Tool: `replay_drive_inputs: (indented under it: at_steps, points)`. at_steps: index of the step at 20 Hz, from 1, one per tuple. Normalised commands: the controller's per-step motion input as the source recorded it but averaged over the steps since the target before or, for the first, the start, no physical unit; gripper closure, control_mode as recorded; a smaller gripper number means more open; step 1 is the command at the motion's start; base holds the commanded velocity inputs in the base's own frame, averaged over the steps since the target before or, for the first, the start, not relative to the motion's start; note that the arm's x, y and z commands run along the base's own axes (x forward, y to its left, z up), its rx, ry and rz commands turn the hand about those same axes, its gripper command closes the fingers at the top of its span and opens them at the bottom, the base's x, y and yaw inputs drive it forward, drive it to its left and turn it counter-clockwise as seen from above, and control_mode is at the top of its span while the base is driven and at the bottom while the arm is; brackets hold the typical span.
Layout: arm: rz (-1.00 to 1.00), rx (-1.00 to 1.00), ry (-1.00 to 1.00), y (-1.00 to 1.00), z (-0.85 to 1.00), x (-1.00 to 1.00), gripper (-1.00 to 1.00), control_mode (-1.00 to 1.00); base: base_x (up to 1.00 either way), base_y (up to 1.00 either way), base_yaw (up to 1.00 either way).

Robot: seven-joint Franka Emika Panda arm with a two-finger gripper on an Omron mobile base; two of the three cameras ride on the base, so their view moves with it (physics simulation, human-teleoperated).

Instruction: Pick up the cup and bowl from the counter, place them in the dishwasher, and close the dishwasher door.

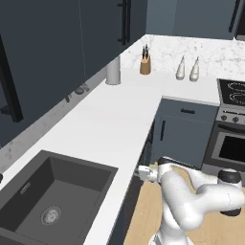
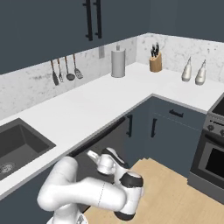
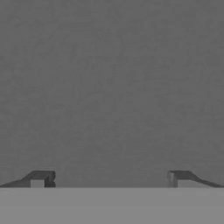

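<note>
While the claw hangs spread wide and empty, its tips face a flat grey surface, probably the dishwasher door, directly ahead and very close. Pushing off-centre could let the tips skid, leaving the door ajar below the counter.

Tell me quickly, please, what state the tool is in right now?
Tool: open, fingers wide apart, holding nothing, facing a flat dark grey surface.

On the counter the sink lies at the near left, the paper roll and knife block stand far back, and the oven stands right.
</note>
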Motion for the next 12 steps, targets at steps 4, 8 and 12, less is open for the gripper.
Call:
replay_drive_inputs:
  at_steps: [4, 8, 12]
  points:
    - [0.23, 0.17, -0.23, 0.28, -0.14, 0.16, -1.00, -1.00, 0.00, 0.00, 0.00]
    - [-0.32, 0.10, -0.03, 0.22, 0.00, 0.00, -1.00, -1.00, 0.00, 0.00, 0.00]
    - [-0.68, 0.14, -0.06, 0.45, 0.00, 0.00, -1.00, -1.00, 0.00, 0.00, 0.00]
